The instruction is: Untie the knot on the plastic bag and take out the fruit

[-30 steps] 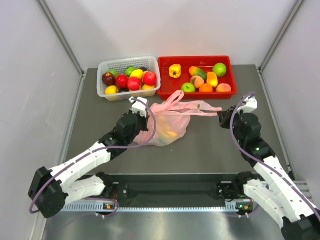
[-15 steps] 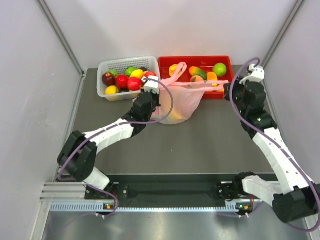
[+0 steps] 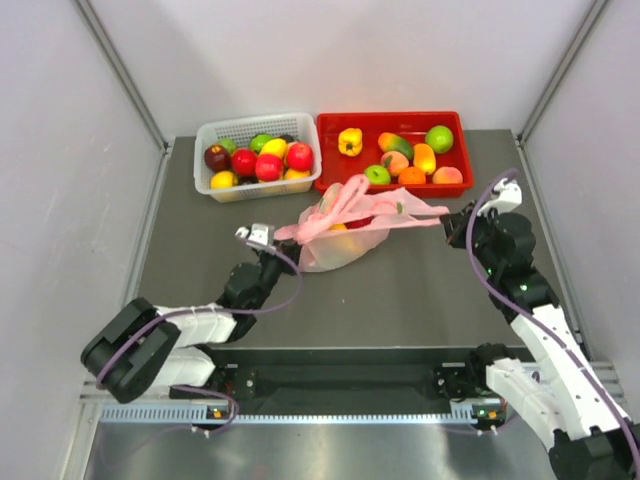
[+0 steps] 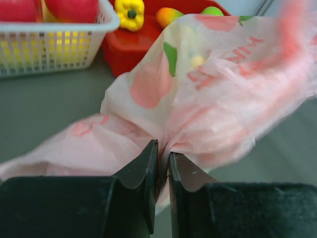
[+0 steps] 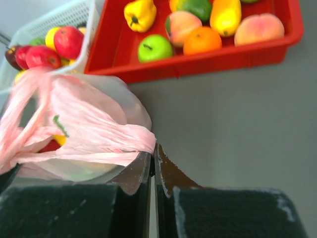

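While the plastic bag (image 3: pixel 340 245) hangs stretched sideways above the tabletop (image 3: pixel 400 300), the left end effector (image 4: pixel 163 156), almost closed, pinches its body; the right end effector (image 5: pixel 152 148), fully closed, holds a handle (image 5: pixel 116 136) farther out.

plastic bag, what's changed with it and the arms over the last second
The plastic bag swung toward the red tray, then came back. The left arm stretched out with it and has folded back. Both the left gripper and right gripper still pinch it. The white basket and red tray stayed put.
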### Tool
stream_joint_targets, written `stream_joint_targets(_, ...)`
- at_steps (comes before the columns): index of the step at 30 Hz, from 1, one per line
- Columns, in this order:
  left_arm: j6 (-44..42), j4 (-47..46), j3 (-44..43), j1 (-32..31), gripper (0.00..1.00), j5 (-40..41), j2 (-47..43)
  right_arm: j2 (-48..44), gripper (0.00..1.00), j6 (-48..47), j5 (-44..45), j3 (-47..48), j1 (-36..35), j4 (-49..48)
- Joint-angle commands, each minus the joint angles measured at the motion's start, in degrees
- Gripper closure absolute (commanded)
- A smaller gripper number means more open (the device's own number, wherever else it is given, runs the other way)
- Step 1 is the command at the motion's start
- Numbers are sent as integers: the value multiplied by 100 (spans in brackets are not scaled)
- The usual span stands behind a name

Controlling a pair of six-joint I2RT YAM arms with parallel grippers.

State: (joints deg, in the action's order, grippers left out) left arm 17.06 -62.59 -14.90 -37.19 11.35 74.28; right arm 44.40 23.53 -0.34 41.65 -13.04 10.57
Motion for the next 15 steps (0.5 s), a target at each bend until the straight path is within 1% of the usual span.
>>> stream_joint_targets(1, 684, -948, 828, -85, 81, 113, -641, -851, 100, -15, 192, -428, 161, 172)
stream_joint_targets(2, 807, -913, 1170, -165, 78, 104, -852, -1002, 100, -24, 183, -525, 161, 304)
stream_joint_targets(3, 851, -817, 1312, -244, 76, 52, -1350, -1134, 100, -50, 183, -683, 152, 410)
stream_joint_targets(4, 878, -686, 1427, -419, 72, -10, -1659, -1370, 100, -68, 183, -745, 161, 602)
stream_joint_targets(5, 965, -136, 1532, -516, 69, -80, -2002, -1469, 100, -111, 157, -798, 161, 700)
stream_joint_targets(6, 1001, 261, 1638, -604, 62, -220, -2771, -1565, 100, -138, 140, -886, 161, 788)
stream_joint_targets(7, 1071, 1239, 1569, -797, 59, -274, -3596, -1705, 100, -173, 113, -956, 161, 980)
stream_joint_targets(10, 1159, 2659, 1271, -1079, 54, -274, -4691, -1891, 100, -191, 52, -1079, 161, 1158)
stream_joint_targets(11, 1159, 3073, 1026, -1115, 52, -257, -5269, -1918, 100, -173, 51, -1132, 152, 1184)
stream_joint_targets(12, 1168, 3834, 893, -1124, 51, -239, -5501, -1918, 100, -147, -149, -1220, 144, 1132)
stream_joint_targets(14, 1072, 4349, 403, -1124, 49, -178, -5775, -1848, 100, -86, -274, -1221, 144, 1149)
stream_joint_targets(15, 993, 4752, 208, -1133, 46, -186, -5732, -1795, 100, -59, -256, -1177, 152, 1175)
